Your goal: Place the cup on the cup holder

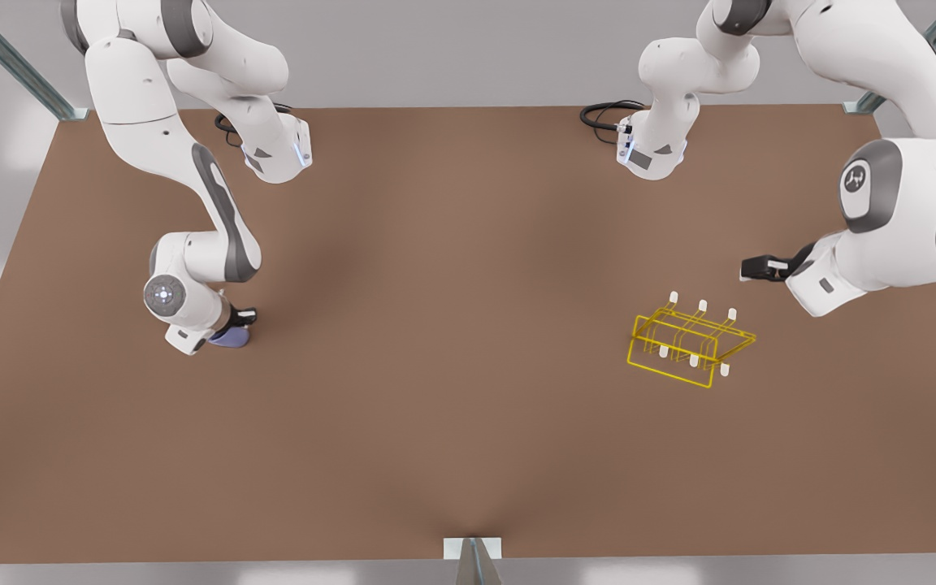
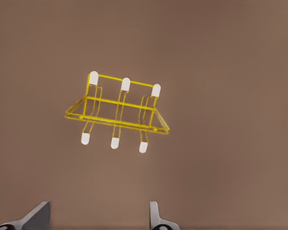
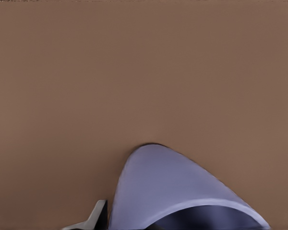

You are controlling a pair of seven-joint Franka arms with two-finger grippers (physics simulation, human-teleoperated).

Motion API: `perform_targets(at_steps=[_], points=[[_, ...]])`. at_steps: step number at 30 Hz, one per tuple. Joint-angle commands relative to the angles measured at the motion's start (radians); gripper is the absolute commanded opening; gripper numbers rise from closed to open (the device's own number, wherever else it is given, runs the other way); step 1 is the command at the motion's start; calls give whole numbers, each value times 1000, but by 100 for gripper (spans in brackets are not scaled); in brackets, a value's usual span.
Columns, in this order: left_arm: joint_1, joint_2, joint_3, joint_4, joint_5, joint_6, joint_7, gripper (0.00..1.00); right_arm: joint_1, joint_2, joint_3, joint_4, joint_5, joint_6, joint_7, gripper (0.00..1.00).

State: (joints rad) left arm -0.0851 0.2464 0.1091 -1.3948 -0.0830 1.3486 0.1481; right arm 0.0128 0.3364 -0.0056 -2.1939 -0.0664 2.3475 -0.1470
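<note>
Right gripper (image 1: 234,323) down at the table (image 1: 435,325), fingers pinching the cup (image 1: 230,336), which sits right under it. Left gripper (image 1: 752,268) hovers with fingers spread apart, gripping nothing; cup holder (image 1: 691,345) on the table near it, well apart from the cup.

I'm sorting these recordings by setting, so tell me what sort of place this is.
Probably a simulated robot test bench, not a home: a bare brown table on a metal frame, two arms, the right gripper at the cup, the left gripper near the cup holder.
</note>
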Motion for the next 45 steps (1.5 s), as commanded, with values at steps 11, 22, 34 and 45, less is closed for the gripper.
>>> perform_targets(at_steps=[11,22,34,45], points=[[19,17,8,0,6,20,7,100,9,-4,27,98,8,-63,-40,21],[41,36,8,0,6,41,11,100,444,337,139,703,827,-117,31,21],[36,62,6,-1,8,43,-61,100,516,740,139,1068,1510,-39,-563,21],[-41,-79,-131,-113,-1,103,-321,100,532,790,138,1103,1545,-39,-615,100]])
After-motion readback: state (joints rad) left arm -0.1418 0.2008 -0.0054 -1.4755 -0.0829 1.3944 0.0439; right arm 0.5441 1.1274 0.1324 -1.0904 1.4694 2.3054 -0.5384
